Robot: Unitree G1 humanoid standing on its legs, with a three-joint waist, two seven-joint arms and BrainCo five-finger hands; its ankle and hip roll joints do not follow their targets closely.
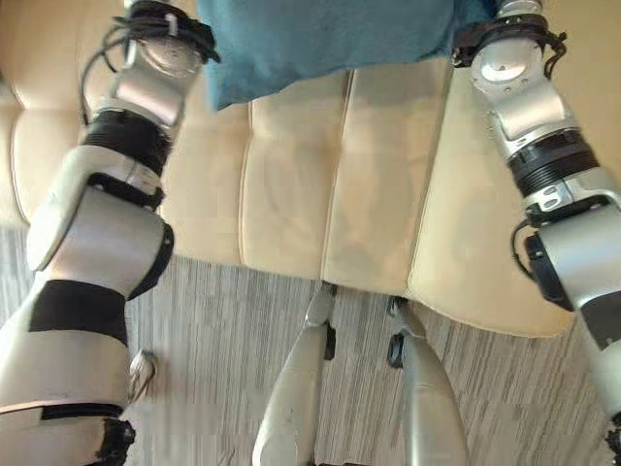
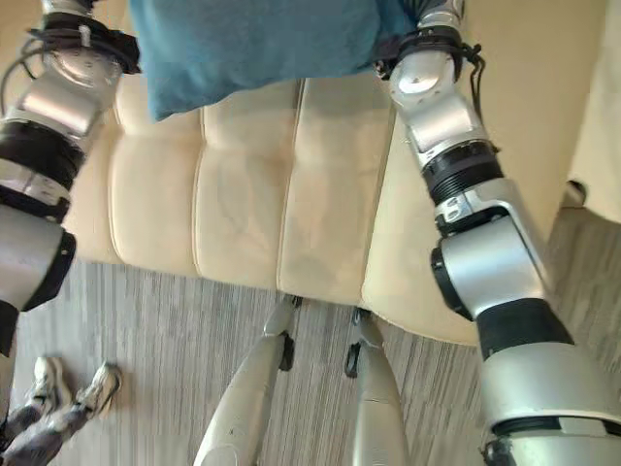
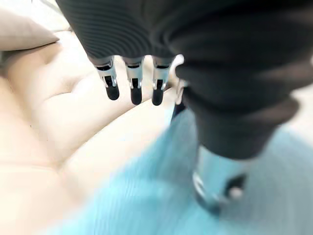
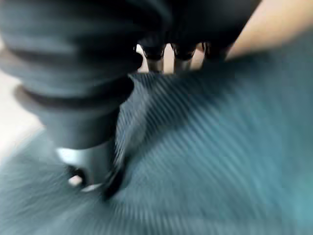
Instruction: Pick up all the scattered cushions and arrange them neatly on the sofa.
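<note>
A teal cushion (image 1: 320, 34) hangs over the back part of the cream sofa (image 1: 291, 194), between my two raised arms. In the left wrist view my left hand (image 3: 132, 88) is open. Its fingers reach out straight past the cushion's edge over the sofa, and its thumb lies on the teal cloth (image 3: 161, 196). In the right wrist view my right hand (image 4: 93, 166) rests against the cushion's other side, with the ribbed teal fabric (image 4: 220, 147) close under it.
The sofa's seat panels (image 2: 243, 204) lie bare below the cushion. A pale grey cushion corner (image 3: 24, 34) shows on the sofa past my left hand. A person's shoes (image 2: 73, 393) stand on the striped grey carpet (image 1: 223, 320) at my left.
</note>
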